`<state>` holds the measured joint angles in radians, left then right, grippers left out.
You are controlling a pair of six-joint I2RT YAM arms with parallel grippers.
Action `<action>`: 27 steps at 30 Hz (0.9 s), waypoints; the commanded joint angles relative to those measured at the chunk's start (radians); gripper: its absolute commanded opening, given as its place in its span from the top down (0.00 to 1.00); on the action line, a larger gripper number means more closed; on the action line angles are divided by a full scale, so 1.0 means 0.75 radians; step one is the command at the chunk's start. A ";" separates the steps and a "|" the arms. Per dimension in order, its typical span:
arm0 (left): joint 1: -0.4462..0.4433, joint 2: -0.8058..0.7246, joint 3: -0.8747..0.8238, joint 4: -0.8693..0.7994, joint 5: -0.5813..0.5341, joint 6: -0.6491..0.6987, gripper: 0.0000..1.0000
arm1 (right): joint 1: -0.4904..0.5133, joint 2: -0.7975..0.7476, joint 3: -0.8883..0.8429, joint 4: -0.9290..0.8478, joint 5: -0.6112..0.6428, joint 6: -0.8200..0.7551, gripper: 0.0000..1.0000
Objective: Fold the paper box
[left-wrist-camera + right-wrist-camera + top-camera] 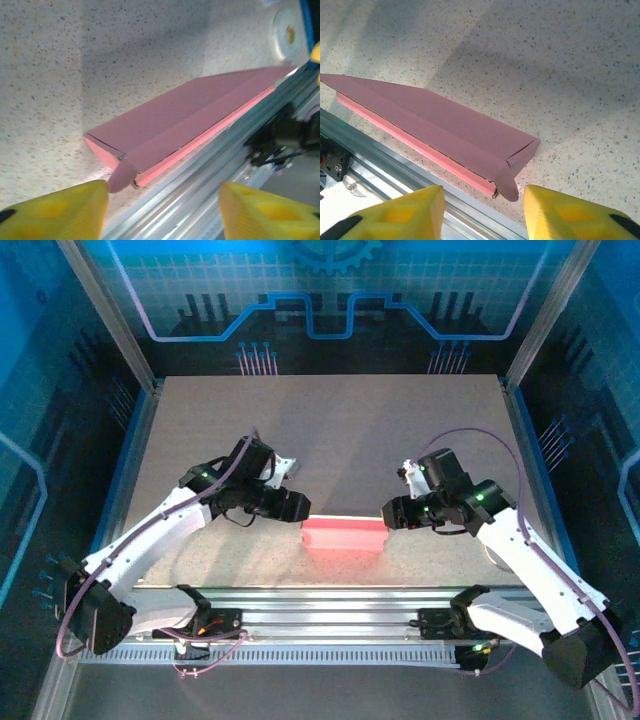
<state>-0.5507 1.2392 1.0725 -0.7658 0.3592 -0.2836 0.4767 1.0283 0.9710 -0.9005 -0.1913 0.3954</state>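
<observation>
The left pincer (164, 190) stands half-open at one end of the box (190, 107), gripping nothing; the right pincer (484, 192) likewise at the other end; both arms raised, facing inward.

Free room: the far and middle stretch of the table (340, 430), open to approach from above and from either side. Obstacles: the paper box (344, 533) lying flat along the near edge, just beside the aluminium rail (330, 602) (hardly any passage between the two), with the left gripper (298, 508) at one end and the right gripper (388, 512) at the other, jaws apart above the box. Bounds: slanted frame posts (108, 315) at the table's sides.
</observation>
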 commanded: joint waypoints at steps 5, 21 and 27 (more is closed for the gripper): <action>0.001 0.108 0.061 -0.095 -0.005 0.148 0.55 | 0.003 0.055 0.036 -0.049 0.016 -0.058 0.63; -0.001 0.156 0.053 -0.052 0.075 0.074 0.73 | 0.039 0.089 0.028 -0.020 0.010 -0.031 0.78; -0.001 0.161 0.045 -0.050 0.079 0.032 0.77 | 0.043 0.087 0.020 -0.013 0.003 -0.012 0.81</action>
<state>-0.5507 1.3495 1.0931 -0.8040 0.3885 -0.2337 0.4973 1.0927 0.9710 -0.9066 -0.1837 0.3695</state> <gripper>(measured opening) 0.238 0.191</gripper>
